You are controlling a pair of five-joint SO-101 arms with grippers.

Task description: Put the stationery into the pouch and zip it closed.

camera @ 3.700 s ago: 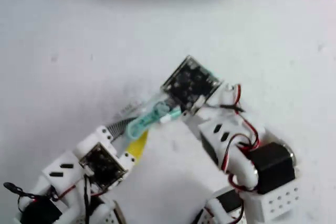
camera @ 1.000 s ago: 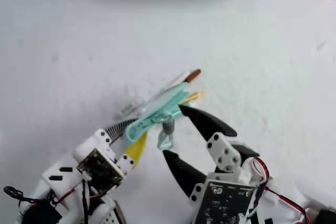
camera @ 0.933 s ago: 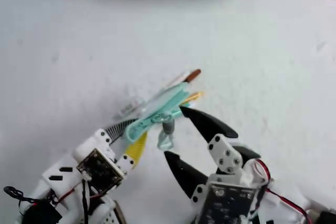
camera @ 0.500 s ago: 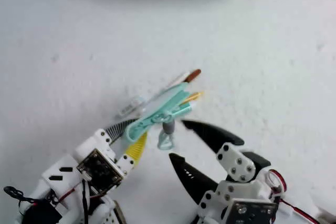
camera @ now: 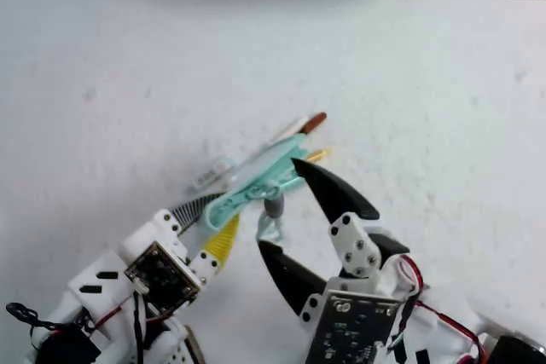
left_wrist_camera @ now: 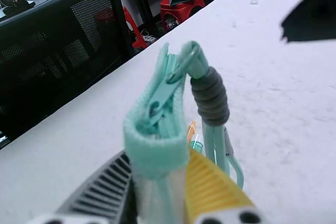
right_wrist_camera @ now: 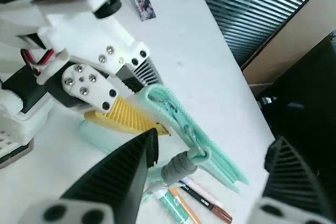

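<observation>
Clearance is wide: pouch, teal, lies mid-way on table, well apart from the far edge. Pens protrude from its far end. Left gripper is clamped on its near end. Right gripper stands spread wide astride the grey-collared zip pull.

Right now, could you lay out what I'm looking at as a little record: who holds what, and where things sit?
Left pincer: shut on one end of the teal pouch
Right pincer: open, one finger on each side of the grey zip pull
Pens: poking out of the pouch's far end
Zip: not closed yet
Table: white, beneath it all
</observation>
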